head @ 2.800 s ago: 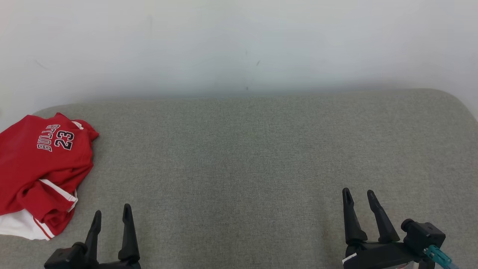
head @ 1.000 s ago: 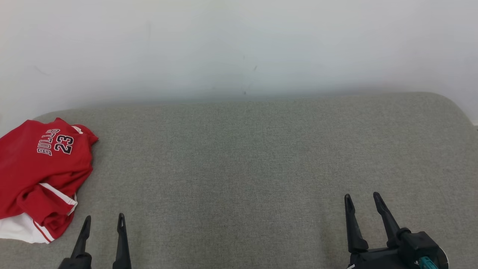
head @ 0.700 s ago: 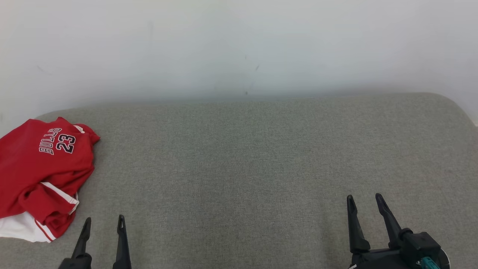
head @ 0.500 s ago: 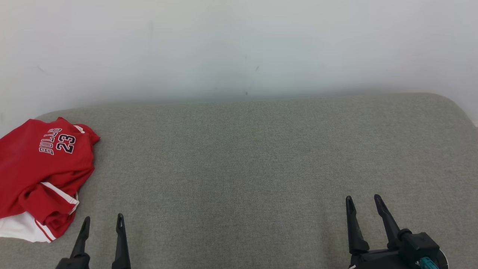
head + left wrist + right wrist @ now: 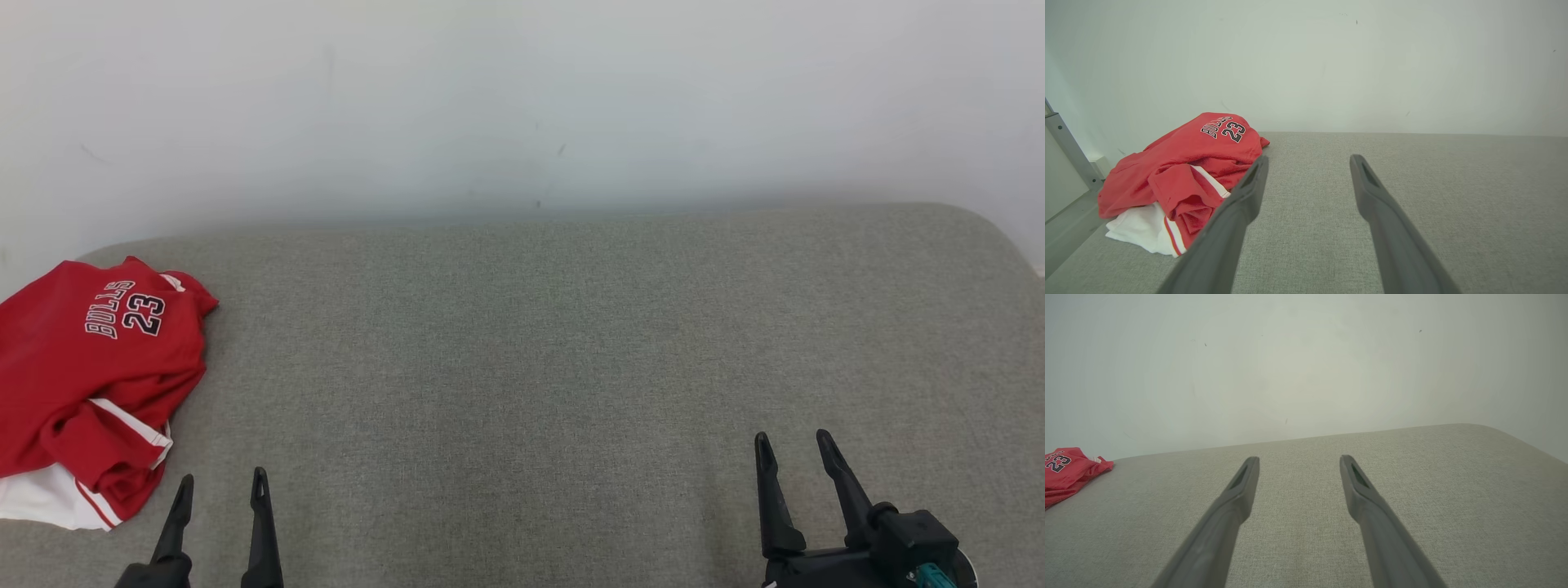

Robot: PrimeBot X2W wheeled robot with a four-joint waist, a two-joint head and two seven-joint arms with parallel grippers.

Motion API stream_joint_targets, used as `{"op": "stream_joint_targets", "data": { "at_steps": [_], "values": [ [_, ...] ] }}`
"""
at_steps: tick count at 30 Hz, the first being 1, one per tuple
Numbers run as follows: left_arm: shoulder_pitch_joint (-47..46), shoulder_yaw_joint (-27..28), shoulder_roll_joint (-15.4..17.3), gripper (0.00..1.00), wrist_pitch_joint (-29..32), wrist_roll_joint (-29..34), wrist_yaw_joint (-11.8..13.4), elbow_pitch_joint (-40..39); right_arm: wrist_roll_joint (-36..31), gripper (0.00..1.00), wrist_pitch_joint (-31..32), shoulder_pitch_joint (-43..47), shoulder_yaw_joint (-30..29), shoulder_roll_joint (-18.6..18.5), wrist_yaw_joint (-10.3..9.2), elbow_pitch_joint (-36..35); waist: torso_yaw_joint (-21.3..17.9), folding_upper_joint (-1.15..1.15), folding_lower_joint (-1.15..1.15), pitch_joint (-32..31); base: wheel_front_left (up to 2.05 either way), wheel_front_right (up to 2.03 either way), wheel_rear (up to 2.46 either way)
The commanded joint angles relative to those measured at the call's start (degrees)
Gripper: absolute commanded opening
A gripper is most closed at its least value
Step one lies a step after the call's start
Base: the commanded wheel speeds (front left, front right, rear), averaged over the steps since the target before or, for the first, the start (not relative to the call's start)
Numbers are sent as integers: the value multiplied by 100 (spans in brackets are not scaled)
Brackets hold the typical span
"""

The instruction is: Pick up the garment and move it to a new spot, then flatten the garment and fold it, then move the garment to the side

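Note:
The garment (image 5: pixel 90 367) is a red jersey lettered "BULLS 23" with white trim, lying crumpled at the far left of the grey padded surface (image 5: pixel 555 343). It also appears at the left in the left wrist view (image 5: pixel 1184 175) and at the far left edge in the right wrist view (image 5: pixel 1067 469). My left gripper (image 5: pixel 222 480) stands open near the front edge, just right of the garment and apart from it. My right gripper (image 5: pixel 792 441) stands open at the front right, with nothing between its fingers.
A pale wall (image 5: pixel 522 98) rises directly behind the surface. The surface's far right corner (image 5: pixel 992 233) is rounded. A metal frame post (image 5: pixel 1065 147) stands left of the garment in the left wrist view.
Both grippers have drawn back slightly toward the bottom of the head view. The garment has not moved.

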Motion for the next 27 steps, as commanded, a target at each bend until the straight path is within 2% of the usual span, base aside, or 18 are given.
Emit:
{"op": "stream_joint_targets", "data": {
  "at_steps": [1,16,21,27],
  "values": [
    [65,1,27,100,18,-32,16,-33,14,100,-4,-1,16,11,-13,15,4,0,0,-1,0,0,0],
    [46,-50,61,100,44,-91,79,-115,17,100,11,0,16,12,-14,33,153,0,0,0,0,0,0],
    [7,-80,46,100,51,-102,110,-77,33,100,28,17,46,11,-14,25,385,0,0,12,0,0,0],
    [18,-85,67,100,33,-118,173,-31,57,100,36,76,30,12,-14,2,911,0,0,44,0,0,0]
  ]
}}
